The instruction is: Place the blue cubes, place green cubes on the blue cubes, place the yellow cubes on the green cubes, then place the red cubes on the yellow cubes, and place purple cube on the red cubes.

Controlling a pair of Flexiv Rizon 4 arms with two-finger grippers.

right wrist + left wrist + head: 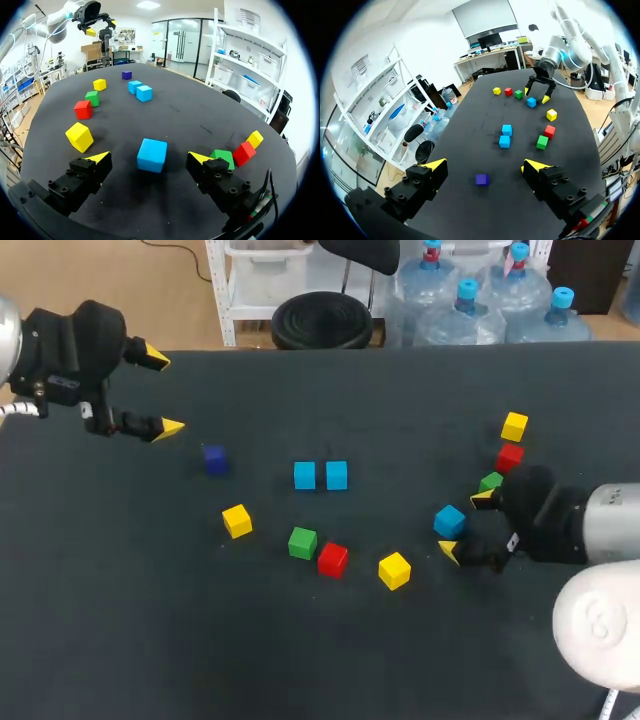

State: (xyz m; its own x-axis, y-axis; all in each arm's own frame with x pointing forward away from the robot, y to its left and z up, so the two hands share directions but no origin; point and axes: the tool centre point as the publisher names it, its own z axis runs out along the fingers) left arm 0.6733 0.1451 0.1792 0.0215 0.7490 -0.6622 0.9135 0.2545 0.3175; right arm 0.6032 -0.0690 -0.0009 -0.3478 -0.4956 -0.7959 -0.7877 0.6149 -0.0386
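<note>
**Q:** Entry. What lies nearest you on the worktop (300, 655)?

**Me:** Landmark is the blue pair (305, 476), two blue cubes side by side in the middle. Nearest me, in front of the pair and to its right, is the near yellow cube (394, 570). Next come the near red cube (333, 559) and near green cube (302, 542), close together almost straight in front of the pair. The left yellow cube (237, 521) sits in front of the pair and to its left.

**Q:** Fingers?

**Me:** My right fingers (200, 161) are spread and low over the worktop, well to the right of the pair. They straddle the third blue cube (152, 155), but neither tip touches it, so there is no grip. My left fingers (165, 427) are also spread and hold nothing. They hover well left of the pair, past the purple cube (214, 459), which lies near the pair's left side.

**Q:** Farther out?

**Me:** Right of the pair, just beyond my right fingers, a short line runs away from me: far green cube (490, 481), far red cube (509, 456), far yellow cube (514, 426). All three sit flat on the worktop.

**Q:** Progress?

**Me:** My judgement is early. Two blue cubes look placed as a base, and the third is lined up for pickup but not yet taken. Nothing is stacked anywhere. The green, yellow and red layers and the purple cap all remain to be done.
</note>
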